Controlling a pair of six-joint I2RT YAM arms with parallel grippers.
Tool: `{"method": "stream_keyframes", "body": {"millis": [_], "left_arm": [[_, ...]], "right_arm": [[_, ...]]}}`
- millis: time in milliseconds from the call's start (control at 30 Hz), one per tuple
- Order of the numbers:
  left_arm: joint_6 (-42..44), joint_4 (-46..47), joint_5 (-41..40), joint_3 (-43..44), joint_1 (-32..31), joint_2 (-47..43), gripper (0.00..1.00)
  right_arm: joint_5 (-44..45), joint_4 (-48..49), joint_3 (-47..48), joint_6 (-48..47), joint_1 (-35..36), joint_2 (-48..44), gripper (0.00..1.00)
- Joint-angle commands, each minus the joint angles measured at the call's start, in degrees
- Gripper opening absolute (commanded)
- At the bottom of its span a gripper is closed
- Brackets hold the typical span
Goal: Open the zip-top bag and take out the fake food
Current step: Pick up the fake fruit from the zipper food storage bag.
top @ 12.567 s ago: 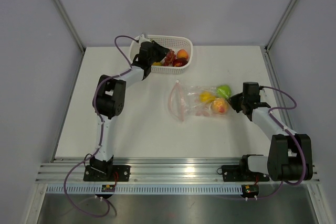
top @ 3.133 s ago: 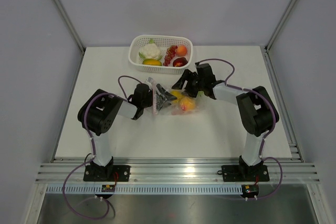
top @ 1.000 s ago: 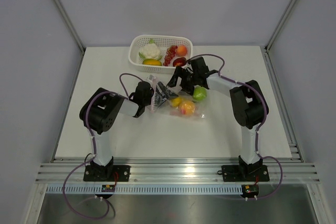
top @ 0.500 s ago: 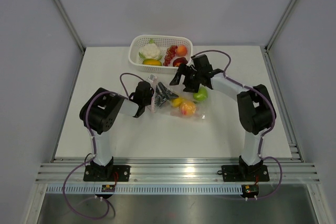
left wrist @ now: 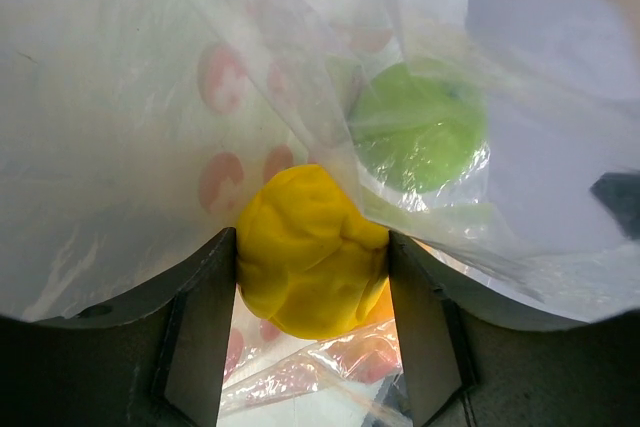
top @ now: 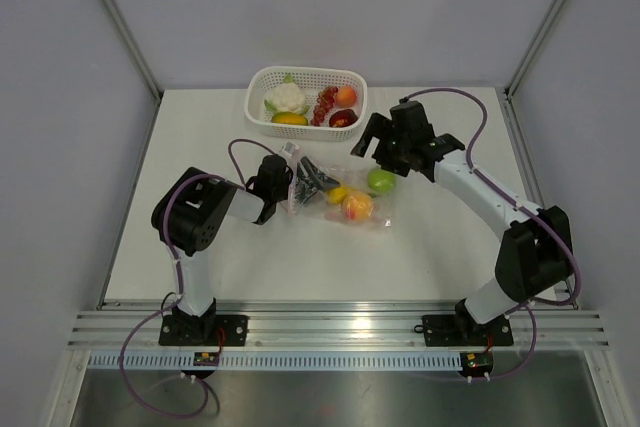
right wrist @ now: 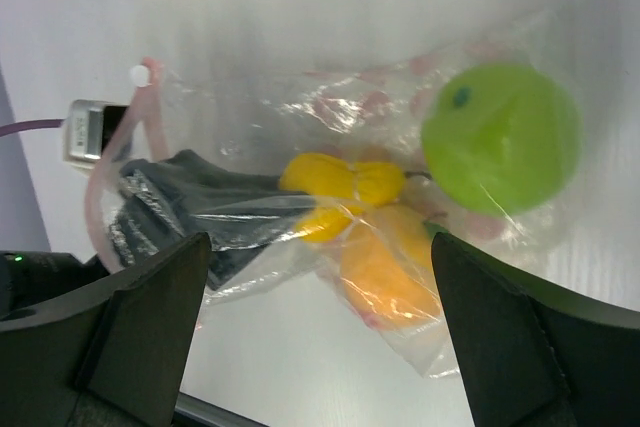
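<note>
The clear zip-top bag (top: 350, 202) lies mid-table, its pink zip strip (right wrist: 112, 162) at the left end. My left gripper (top: 316, 178) reaches inside the bag through that mouth. Its fingers (left wrist: 205, 322) press both sides of a yellow piece of fake food (left wrist: 310, 247). A green apple (left wrist: 420, 127) lies just beyond it under crinkled plastic, and a peach (top: 357, 207) sits in the bag's near part. My right gripper (top: 386, 146) hovers open above the bag's far right, holding nothing. In its wrist view the yellow piece (right wrist: 345, 179), peach (right wrist: 388, 277) and apple (right wrist: 500, 137) show below my right gripper (right wrist: 320, 247).
A white perforated basket (top: 352, 97) stands at the back, holding a cauliflower (top: 286, 98), an orange piece (top: 345, 96), dark red pieces (top: 326, 107) and a yellow piece (top: 290, 119). Bare table (top: 450, 247) lies to the right and front of the bag.
My right gripper has let the bag's far edge go and risen, opening wide. The left jaws now grip the yellow piece inside the bag.
</note>
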Motion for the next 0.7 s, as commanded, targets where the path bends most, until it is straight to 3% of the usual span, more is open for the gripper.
{"method": "stream_keyframes", "body": {"millis": [0,433,567,667], "left_arm": [[-0.13,4.03,1.18,-0.23,-0.13,-2.34,0.52],[-0.39,4.38,1.35,-0.32,-0.13,-2.52,0.5],[-0.48,4.38,1.62,-0.49,-0.13,-2.61,0.5],[-0.48,4.38,1.62,-0.49,-0.13,-2.69,0.5]], "right_arm": [[5.95,-6.05,-2.52,5.34,0.57,-3.48,0.99],[2.53,0.61,-14.38,8.77,0.48,-7.53,0.99],[0.42,2.03,-14.47,9.56,0.57,-4.73,0.95],[-0.46,4.93,-15.88,10.7,0.48,-4.45,0.85]]}}
